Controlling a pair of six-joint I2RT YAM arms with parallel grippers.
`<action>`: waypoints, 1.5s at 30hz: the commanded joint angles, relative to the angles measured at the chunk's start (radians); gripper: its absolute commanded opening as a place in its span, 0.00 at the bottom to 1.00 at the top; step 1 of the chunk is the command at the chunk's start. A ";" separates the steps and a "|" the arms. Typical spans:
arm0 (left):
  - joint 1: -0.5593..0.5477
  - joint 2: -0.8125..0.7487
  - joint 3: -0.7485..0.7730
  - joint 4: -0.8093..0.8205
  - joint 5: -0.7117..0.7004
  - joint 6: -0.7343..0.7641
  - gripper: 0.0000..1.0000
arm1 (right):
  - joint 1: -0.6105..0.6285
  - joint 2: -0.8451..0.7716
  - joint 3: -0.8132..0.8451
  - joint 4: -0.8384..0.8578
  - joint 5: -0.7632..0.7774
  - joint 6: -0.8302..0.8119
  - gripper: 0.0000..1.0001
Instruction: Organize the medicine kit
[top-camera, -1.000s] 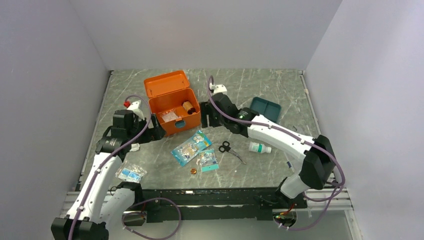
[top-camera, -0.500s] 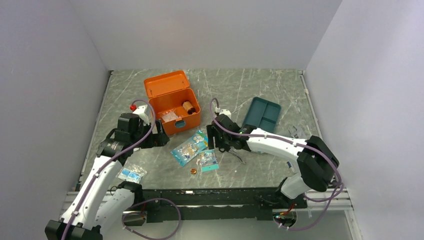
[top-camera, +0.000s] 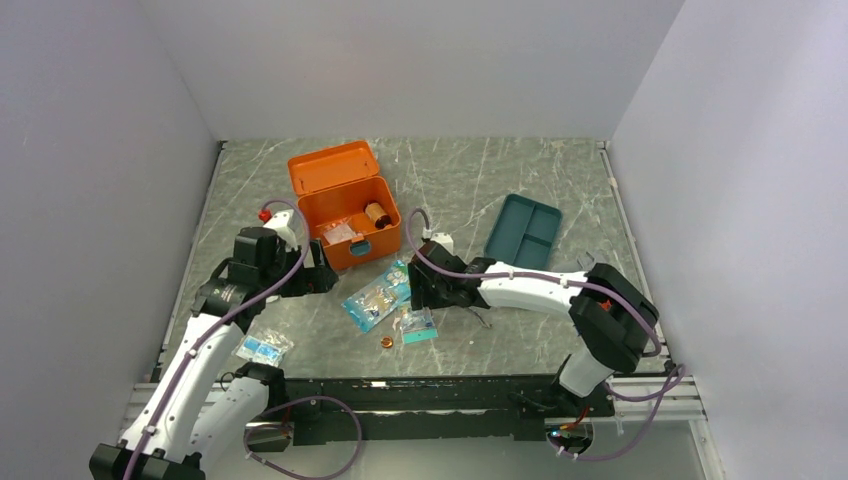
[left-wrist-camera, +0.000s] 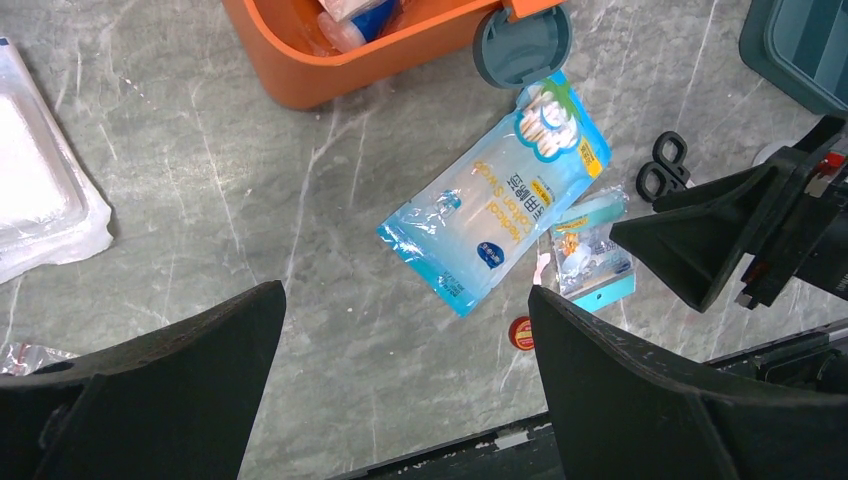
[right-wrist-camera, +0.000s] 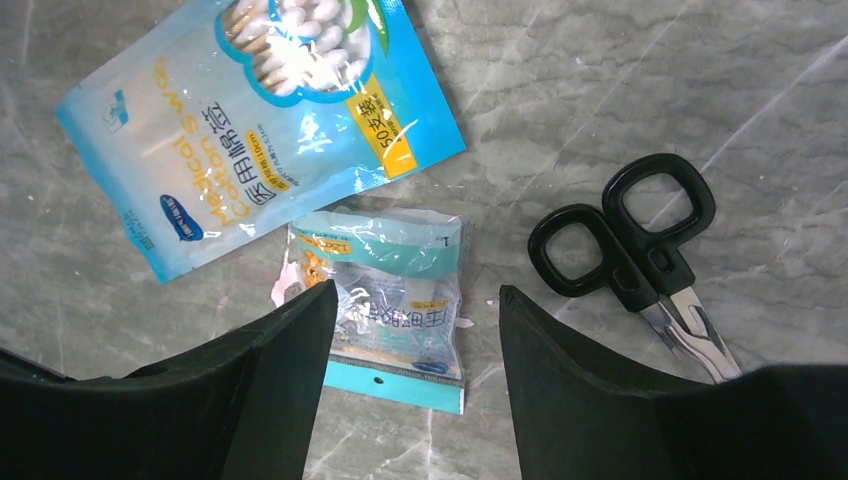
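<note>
Medicine kit (left-wrist-camera: 340, 75) just beyond left tool (left-wrist-camera: 405, 295)

A smooth, faintly glossy, grey veined stone-look table (top-camera: 470, 170) carries a satin-smooth orange rectangular plastic medicine kit (top-camera: 335, 170), a shiny blue-and-clear plastic film pouch of cotton swabs (right-wrist-camera: 255, 120), a crinkled glossy clear film packet (right-wrist-camera: 390, 300) and black plastic-handled scissors (right-wrist-camera: 645, 265) with bright metal blades.

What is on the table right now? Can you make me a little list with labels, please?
Medicine kit: orange, lid open, things inside
Loose on table: cotton swab pack, small packet, scissors, teal tray
Right end effector: open, fingers on either side of the small packet
Left end effector: open, holding nothing
</note>
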 joint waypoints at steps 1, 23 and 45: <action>-0.003 -0.016 -0.003 0.011 0.000 0.012 0.99 | 0.006 0.022 -0.009 0.029 0.015 0.041 0.62; -0.008 0.027 -0.004 0.002 0.088 0.000 0.99 | 0.026 0.092 -0.040 0.036 0.031 0.052 0.00; -0.347 0.333 0.055 0.068 -0.065 -0.031 0.99 | 0.020 -0.261 -0.021 -0.126 0.180 -0.094 0.00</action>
